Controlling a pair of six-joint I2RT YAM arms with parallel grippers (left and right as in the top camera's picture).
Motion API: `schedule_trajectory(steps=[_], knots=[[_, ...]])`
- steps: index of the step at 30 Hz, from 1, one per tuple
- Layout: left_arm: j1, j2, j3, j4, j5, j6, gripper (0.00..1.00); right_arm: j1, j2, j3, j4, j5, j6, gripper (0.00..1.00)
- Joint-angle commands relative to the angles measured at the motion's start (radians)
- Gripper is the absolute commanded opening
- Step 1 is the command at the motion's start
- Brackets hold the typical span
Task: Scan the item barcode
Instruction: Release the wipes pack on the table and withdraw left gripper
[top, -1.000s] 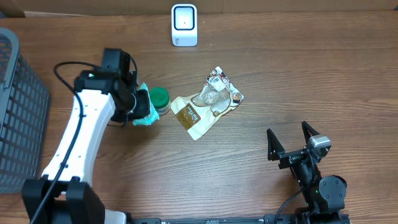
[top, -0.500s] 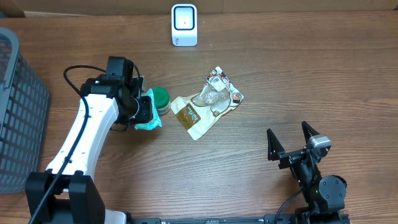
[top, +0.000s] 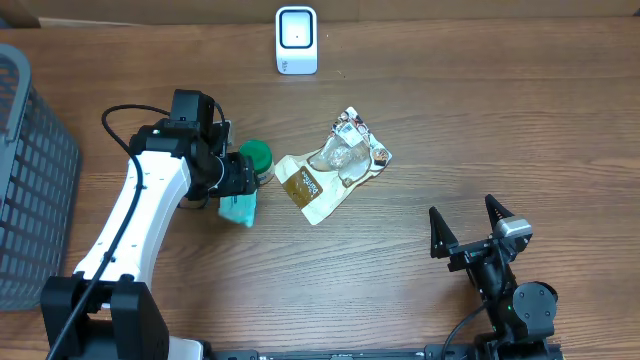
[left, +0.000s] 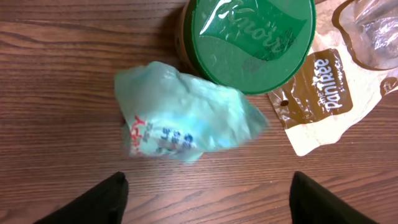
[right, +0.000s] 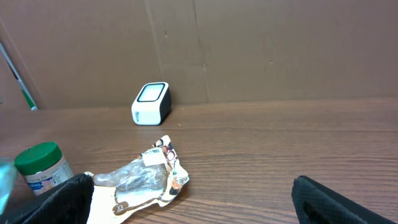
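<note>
The pale teal packet is falling crumpled towards the table, just beside the green-lidded jar, at the jar's seven o'clock. It looks light, soft and slippery, so a pinch on its flatter printed edge seems best. The left gripper stands wide over it, holding nothing. The right gripper, off at four o'clock, gapes empty.
</note>
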Motion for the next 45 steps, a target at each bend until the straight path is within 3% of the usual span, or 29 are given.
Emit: schedule_trajectory(steps=[1,6,16,22,32,41,45], knots=[[0.0,-0.006,0.064,-0.019,0.012,-0.006,0.76,0.005,-0.01,-0.01,0.003,0.005,0.003,1.0],[0.0,-0.006,0.224,-0.106,0.012,-0.011,0.75,0.005,-0.01,-0.01,0.004,0.005,0.003,1.0],[0.018,-0.007,0.708,-0.32,-0.06,-0.034,0.74,0.005,-0.01,-0.01,0.003,0.005,0.003,1.0],[0.143,-0.007,0.908,-0.353,-0.199,-0.138,1.0,0.005,-0.01,-0.01,0.004,0.005,0.003,1.0],[0.529,0.006,0.934,-0.364,-0.191,-0.395,1.0,0.005,-0.01,-0.01,0.003,0.006,0.003,1.0],[0.759,0.062,0.932,-0.352,-0.265,-0.395,1.0,0.005,-0.01,-0.01,0.003,0.006,0.003,1.0],[0.826,0.152,0.926,-0.361,-0.274,-0.299,1.0,0.005,-0.01,-0.01,0.003,0.009,0.003,1.0]])
